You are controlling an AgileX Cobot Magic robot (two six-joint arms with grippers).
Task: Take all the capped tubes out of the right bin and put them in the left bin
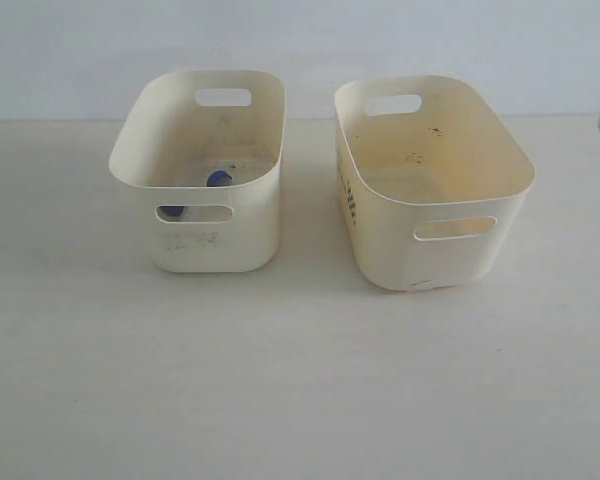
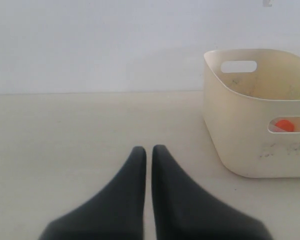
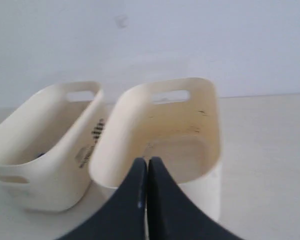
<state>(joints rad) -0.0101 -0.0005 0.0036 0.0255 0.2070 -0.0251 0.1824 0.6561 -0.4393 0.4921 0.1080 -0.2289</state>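
Just beyond right gripper (image 3: 148,162), right bin (image 3: 213,117)

I count two claws, left claw (image 2: 148,148) and right claw (image 3: 148,161). Ahead of them are two cream bins, left bin (image 1: 212,250) and right bin (image 1: 450,262), two blue caps (image 1: 218,179) and one orange cap (image 2: 285,125).

dark marks (image 1: 348,197) on right bin (image 1: 450,265) wall, none legible

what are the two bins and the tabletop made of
The left bin looks like moulded plastic, cream and satin: smooth rounded corners, cutout handles, smudged front. The right bin seems the same plastic, yellowed inside. The tabletop is pale, matte, faintly grained, perhaps laminate or wood.
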